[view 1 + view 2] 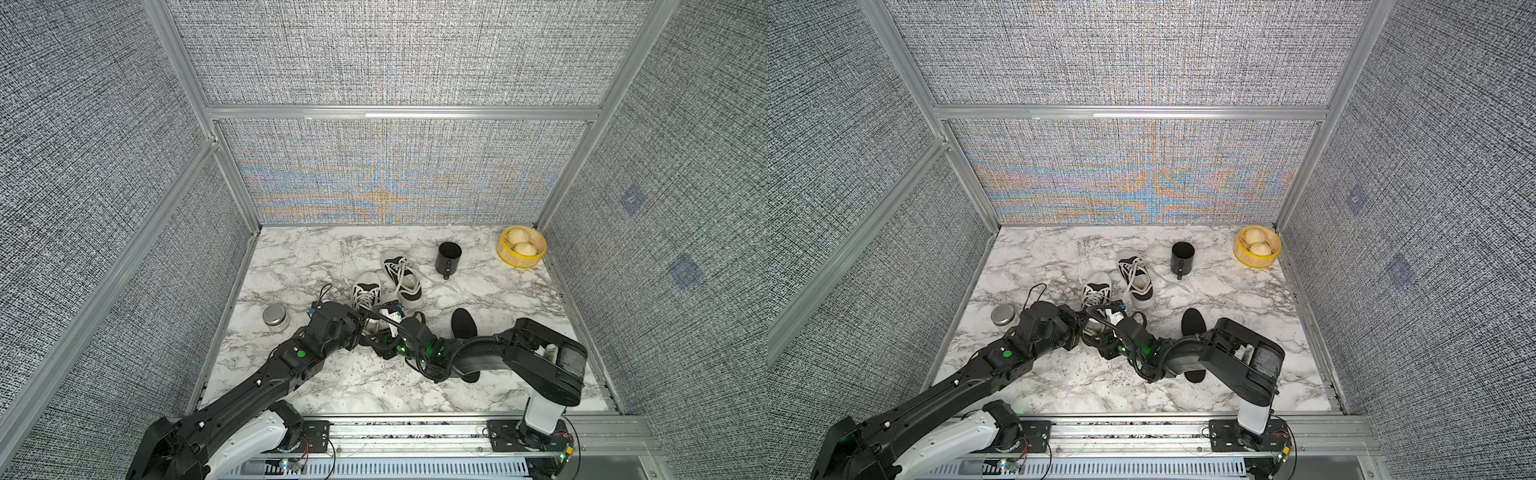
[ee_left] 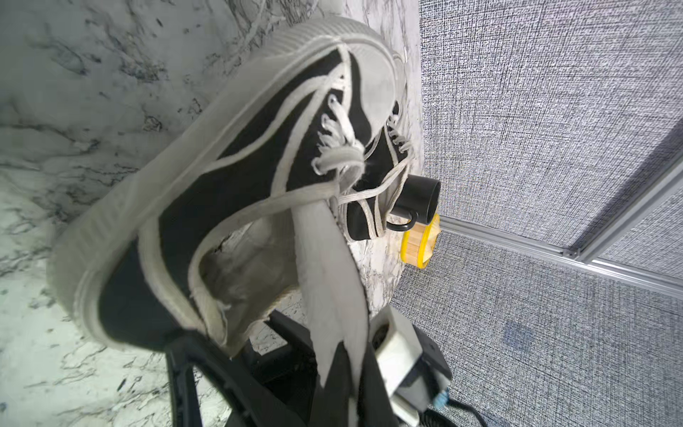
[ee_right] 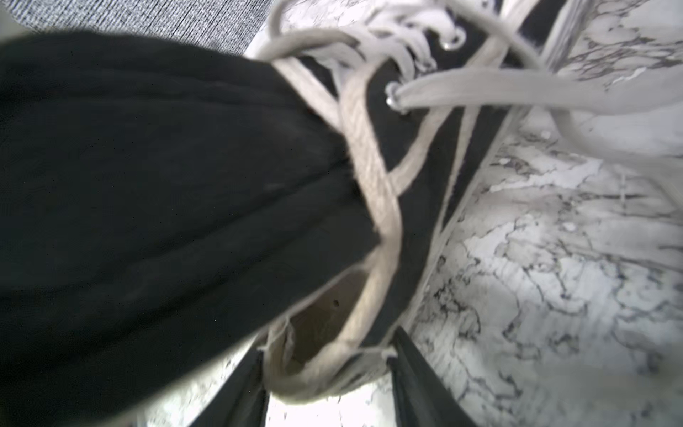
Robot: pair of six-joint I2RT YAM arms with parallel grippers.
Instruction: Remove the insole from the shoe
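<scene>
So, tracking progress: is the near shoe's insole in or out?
Partly out: the insole stretches from inside the shoe to the left gripper gripping it.

No legible text, no brand marks, no labels, no numbers on anything in view

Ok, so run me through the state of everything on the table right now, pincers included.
Near shoe: laces loose.
Gripped insole: partly pulled out of the near shoe.
Left pincer: shut on the gripped insole.
Right pincer: astride the near shoe, grip unclear.
Far shoe: upright, laces loose.
Loose insole: lying flat, outside any shoe.
Mug: upright.
Steamer basket: uncovered, two buns inside.
Tin: lid on.
</scene>
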